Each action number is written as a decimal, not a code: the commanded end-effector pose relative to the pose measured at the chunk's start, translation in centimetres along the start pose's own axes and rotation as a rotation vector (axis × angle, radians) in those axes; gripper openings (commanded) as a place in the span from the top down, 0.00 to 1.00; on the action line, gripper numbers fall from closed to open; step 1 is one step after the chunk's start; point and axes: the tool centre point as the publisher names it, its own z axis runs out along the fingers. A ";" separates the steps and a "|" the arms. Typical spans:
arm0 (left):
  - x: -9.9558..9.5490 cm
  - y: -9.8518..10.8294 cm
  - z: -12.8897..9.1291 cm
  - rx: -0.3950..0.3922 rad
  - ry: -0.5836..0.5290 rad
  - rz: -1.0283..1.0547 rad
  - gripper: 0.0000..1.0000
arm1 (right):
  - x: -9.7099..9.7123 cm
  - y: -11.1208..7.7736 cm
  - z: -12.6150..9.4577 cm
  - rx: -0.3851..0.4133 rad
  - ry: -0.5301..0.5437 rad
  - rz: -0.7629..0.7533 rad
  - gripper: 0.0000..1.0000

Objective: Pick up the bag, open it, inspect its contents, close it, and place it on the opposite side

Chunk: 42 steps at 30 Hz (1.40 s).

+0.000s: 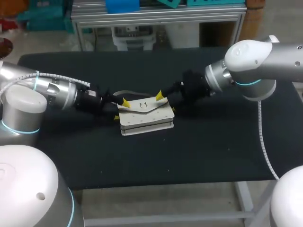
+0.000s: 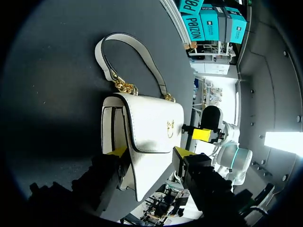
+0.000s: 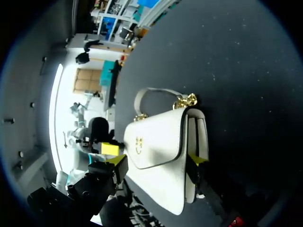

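Note:
A white handbag [image 1: 146, 118] with a flap, a gold clasp and a gold chain lies on the black table [image 1: 203, 151], its strap [image 2: 129, 43] trailing toward the far side. My left gripper [image 1: 121, 109] straddles the bag's left end. In the left wrist view the bag [image 2: 151, 125] sits between the spread fingers of that gripper [image 2: 149, 152], and I see no squeeze on it. My right gripper [image 1: 166, 103] straddles the right end. In the right wrist view the bag [image 3: 158, 142] lies between the wide-open fingers of that gripper [image 3: 156, 159], with a gap at the flap side. The flap is shut.
Black tabletop surrounds the bag on every side, with wide room toward the front edge. Both arms lie low over the table, left and right of the bag.

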 end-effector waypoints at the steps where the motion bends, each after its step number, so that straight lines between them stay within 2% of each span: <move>1: -0.5 -0.1 0.3 -0.008 0.024 -0.020 0.36 | -0.2 -0.3 0.2 -0.006 0.001 0.003 0.00; 6: -0.6 -0.1 0.5 -0.009 0.018 -0.021 0.38 | -0.2 -0.4 0.3 -0.003 0.003 0.005 0.00; 7: -0.7 -0.1 0.5 -0.005 0.014 -0.025 0.36 | -0.2 -0.4 0.2 -0.004 0.002 0.004 0.03; 9: -0.8 -0.1 0.4 0.000 0.008 -0.026 0.31 | 0.0 -0.3 0.0 -0.007 -0.001 -0.001 0.14; 10: -0.8 -0.1 0.2 0.003 0.005 -0.027 0.24 | 0.0 -0.4 0.0 -0.008 -0.003 -0.005 0.17; 14: -0.6 0.4 -0.6 0.024 -0.015 -0.022 0.15 | 0.4 -0.7 -0.3 -0.008 -0.010 -0.022 0.13; 15: -0.6 0.4 -0.8 0.023 -0.017 -0.021 0.12 | 0.6 -0.8 -0.5 -0.011 -0.011 -0.030 0.17; 17: -0.4 0.6 -1.3 0.032 -0.028 -0.016 0.08 | 0.9 -1.1 -0.7 -0.017 -0.013 -0.045 0.37; 18: -0.3 0.7 -1.5 0.032 -0.029 -0.014 0.07 | 1.0 -1.3 -0.9 -0.018 -0.013 -0.049 0.44; 20: -0.2 0.8 -2.0 0.028 -0.033 -0.011 0.05 | 1.1 -1.6 -1.0 -0.015 -0.017 -0.058 0.50; 25: -0.2 0.8 -2.7 0.042 -0.056 -0.015 0.03 | 0.4 -2.3 -0.8 0.010 -0.024 -0.048 0.57; 27: -0.3 0.7 -3.0 0.045 -0.065 -0.026 0.00 | 0.0 -2.5 -0.6 0.031 -0.027 -0.039 0.58; 35: -0.9 0.6 -3.5 0.058 -0.089 -0.053 0.00 | -1.2 -3.4 -0.1 0.061 -0.032 -0.010 0.57; 42: -1.4 0.3 -4.5 0.089 -0.110 -0.072 0.00 | -1.5 -4.3 -0.2 0.028 -0.033 0.027 0.58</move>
